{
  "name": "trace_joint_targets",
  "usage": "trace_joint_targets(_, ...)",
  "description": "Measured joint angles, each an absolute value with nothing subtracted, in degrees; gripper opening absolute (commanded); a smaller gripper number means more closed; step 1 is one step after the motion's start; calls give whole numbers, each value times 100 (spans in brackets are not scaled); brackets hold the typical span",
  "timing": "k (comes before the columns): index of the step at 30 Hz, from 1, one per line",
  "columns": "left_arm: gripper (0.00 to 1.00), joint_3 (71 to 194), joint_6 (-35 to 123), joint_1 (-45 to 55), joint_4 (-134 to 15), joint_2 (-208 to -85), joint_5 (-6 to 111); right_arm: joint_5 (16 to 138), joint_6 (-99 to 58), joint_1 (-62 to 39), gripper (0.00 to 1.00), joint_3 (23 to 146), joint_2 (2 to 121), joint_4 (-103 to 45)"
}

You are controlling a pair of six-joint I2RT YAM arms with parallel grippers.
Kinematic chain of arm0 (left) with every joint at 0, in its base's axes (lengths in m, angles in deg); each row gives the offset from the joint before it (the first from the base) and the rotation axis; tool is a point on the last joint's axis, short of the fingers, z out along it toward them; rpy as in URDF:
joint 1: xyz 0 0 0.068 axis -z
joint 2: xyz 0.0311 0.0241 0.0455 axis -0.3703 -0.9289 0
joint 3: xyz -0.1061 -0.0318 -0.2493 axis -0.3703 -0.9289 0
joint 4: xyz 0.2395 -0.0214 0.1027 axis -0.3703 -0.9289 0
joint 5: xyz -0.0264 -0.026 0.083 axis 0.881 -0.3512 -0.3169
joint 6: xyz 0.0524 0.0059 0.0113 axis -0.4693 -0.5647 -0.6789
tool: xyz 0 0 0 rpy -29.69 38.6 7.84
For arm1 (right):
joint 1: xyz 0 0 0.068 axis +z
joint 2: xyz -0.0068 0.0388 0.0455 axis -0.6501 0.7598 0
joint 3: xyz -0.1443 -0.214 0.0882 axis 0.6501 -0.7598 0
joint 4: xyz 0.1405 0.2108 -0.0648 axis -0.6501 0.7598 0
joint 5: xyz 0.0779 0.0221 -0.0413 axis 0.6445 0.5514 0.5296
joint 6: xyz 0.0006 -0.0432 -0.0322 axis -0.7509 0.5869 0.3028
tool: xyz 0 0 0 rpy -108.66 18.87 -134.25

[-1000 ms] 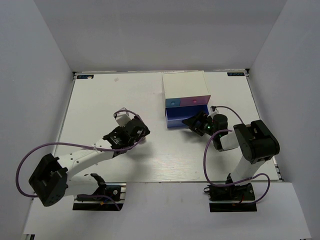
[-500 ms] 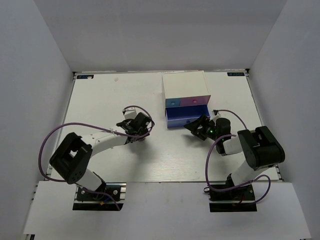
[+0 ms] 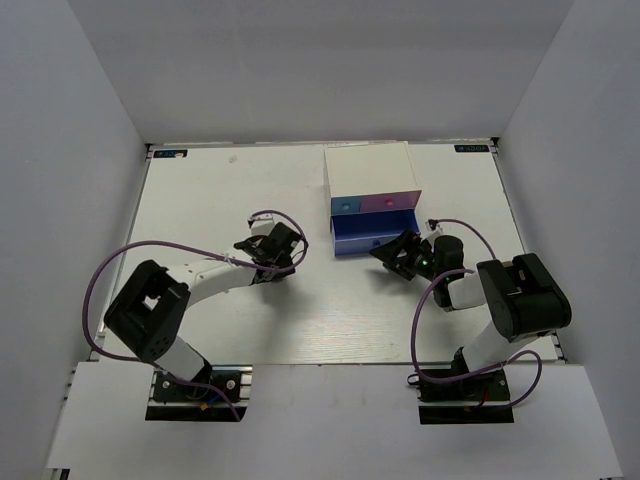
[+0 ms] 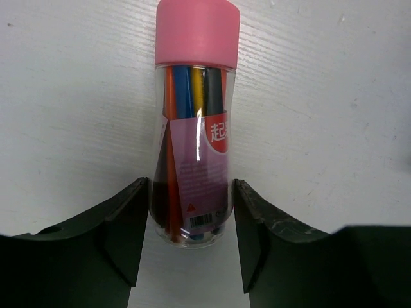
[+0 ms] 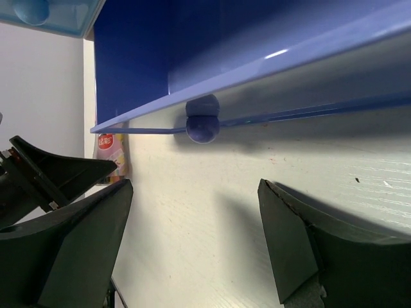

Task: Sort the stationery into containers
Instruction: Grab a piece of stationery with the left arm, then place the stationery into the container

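between left gripper [image 4: 186, 240] fingers, pink-capped tube [image 4: 194, 122]

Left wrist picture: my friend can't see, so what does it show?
A clear tube with a pink cap lies on the white table, full of coloured pens. The left gripper has its two dark fingers closed, one on each side of the tube's bottom end.

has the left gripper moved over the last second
Yes. In the top view the left gripper has gone down, toward the table. Its fingers now straddle the pink-capped tube.
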State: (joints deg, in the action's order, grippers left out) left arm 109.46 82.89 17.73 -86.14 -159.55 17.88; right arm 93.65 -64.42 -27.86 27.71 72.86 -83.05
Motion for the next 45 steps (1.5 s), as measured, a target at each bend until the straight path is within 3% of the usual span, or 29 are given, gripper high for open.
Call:
trace_joint_targets(6,16,10815,7094,1814,-8059,-15498,2207,9441,-6429,-2812,84,2771,7227,-8318)
trace_joint_targets(17,13,10185,3756,1858,-6323,-13915,3519,9500,-6317,-2821,84,2771,7224,-8348)
trace_joint_targets(35,12,13009,477,1860,-6479,-16978,5589,9498,-6037,-2939,84,2771,7154,-8353)
trace_joint_targets(36,13,13169,379,1860,-6540,-17102,5663,9498,-6022,-2952,84,2771,7154,-8355)
trace_joint_targets(39,37,13564,134,1860,-6684,-17465,5849,9498,-5989,-2972,84,2771,7154,-8355)
trace_joint_targets(41,44,13695,34,1860,-6780,-17620,5941,9498,-5976,-2985,84,2771,7154,-8357)
trace_joint_targets(44,73,13741,-58,1863,-6879,-17719,5993,9498,-5965,-3005,84,2771,7154,-8357)
trace_joint_targets(45,73,13741,-76,1863,-6881,-17738,6013,9500,-5957,-3005,84,2773,7154,-8359)
